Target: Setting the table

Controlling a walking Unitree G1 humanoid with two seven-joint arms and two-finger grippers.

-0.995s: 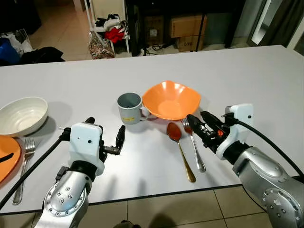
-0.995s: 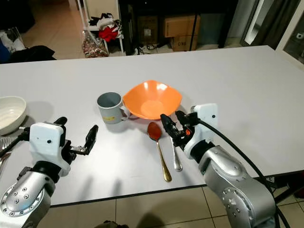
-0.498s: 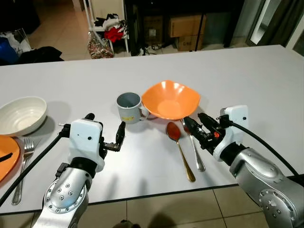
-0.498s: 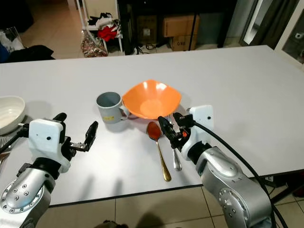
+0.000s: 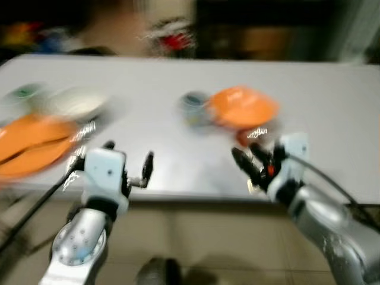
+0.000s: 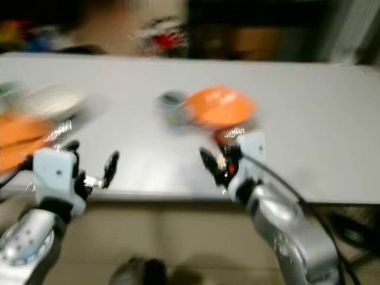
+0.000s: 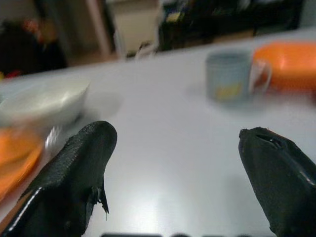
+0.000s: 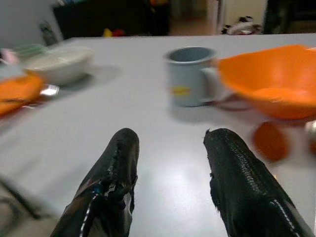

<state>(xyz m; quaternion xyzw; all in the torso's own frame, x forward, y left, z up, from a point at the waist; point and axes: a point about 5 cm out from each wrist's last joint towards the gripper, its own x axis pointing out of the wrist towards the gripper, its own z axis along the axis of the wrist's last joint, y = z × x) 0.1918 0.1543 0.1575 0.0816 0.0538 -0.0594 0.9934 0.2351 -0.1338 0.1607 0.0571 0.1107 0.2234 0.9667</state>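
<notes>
Everything is blurred. On the white table point(image 5: 154, 89) stand an orange bowl point(image 5: 243, 107) and a grey mug point(image 5: 193, 108) beside it. A red-brown spoon point(image 8: 268, 140) lies in front of the orange bowl. Far left are a white bowl point(image 5: 71, 102), an orange plate point(image 5: 32, 142) and a glinting fork point(image 5: 86, 127). My left gripper point(image 5: 129, 155) hangs open and empty over the table's front edge. My right gripper point(image 5: 249, 155) is open and empty too, at the front edge near the spoon. Along its fingers point(image 8: 237, 168) I see the mug point(image 8: 190, 76) and orange bowl point(image 8: 271, 79).
The table's front edge point(image 5: 178, 193) runs just under both grippers, with beige floor point(image 5: 196, 237) below it. Dark furniture and red clutter point(image 5: 172, 35) stand beyond the far side. A small green-topped thing point(image 5: 24, 92) sits at the far left.
The whole picture has swung and blurred, so the camera moved: the table now looks farther off and the floor shows below. Both grippers stay open and empty.
</notes>
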